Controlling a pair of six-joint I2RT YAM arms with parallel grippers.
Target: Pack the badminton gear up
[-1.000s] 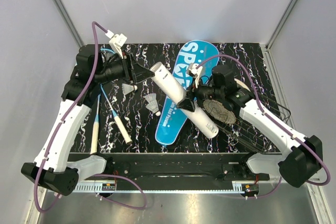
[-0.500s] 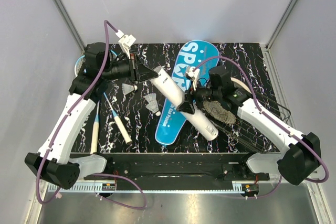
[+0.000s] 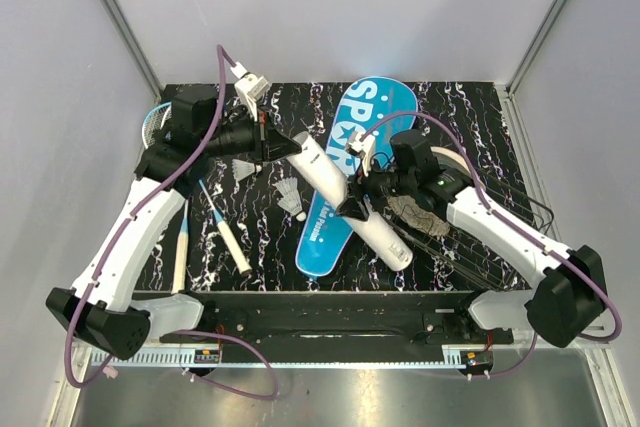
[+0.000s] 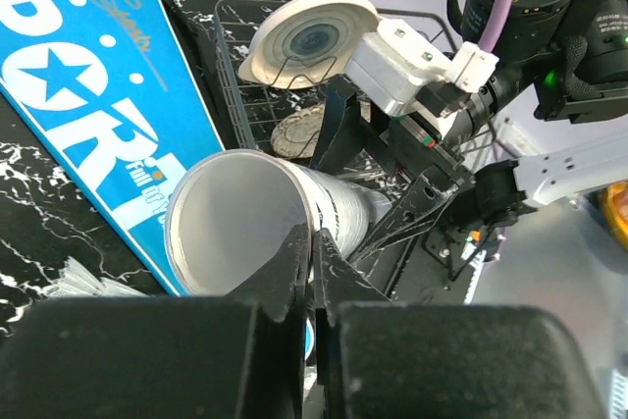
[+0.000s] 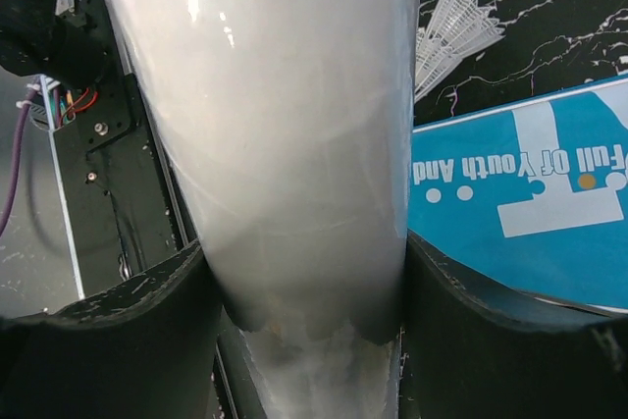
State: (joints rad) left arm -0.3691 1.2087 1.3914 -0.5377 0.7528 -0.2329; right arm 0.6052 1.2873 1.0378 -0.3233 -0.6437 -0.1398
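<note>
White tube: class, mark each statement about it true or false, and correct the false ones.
1. The right gripper grips the white tube around its body. True.
2. The tube's end facing the left wrist camera is capped. False: that end is open and the tube is hollow.
3. In the top view the tube crosses over the blue SPORT cover. True.
4. All the shuttlecocks are inside the tube. False: shuttlecocks lie on the table to its left.

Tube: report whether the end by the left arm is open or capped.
Open: the left wrist view looks into the tube's uncapped mouth.
</note>
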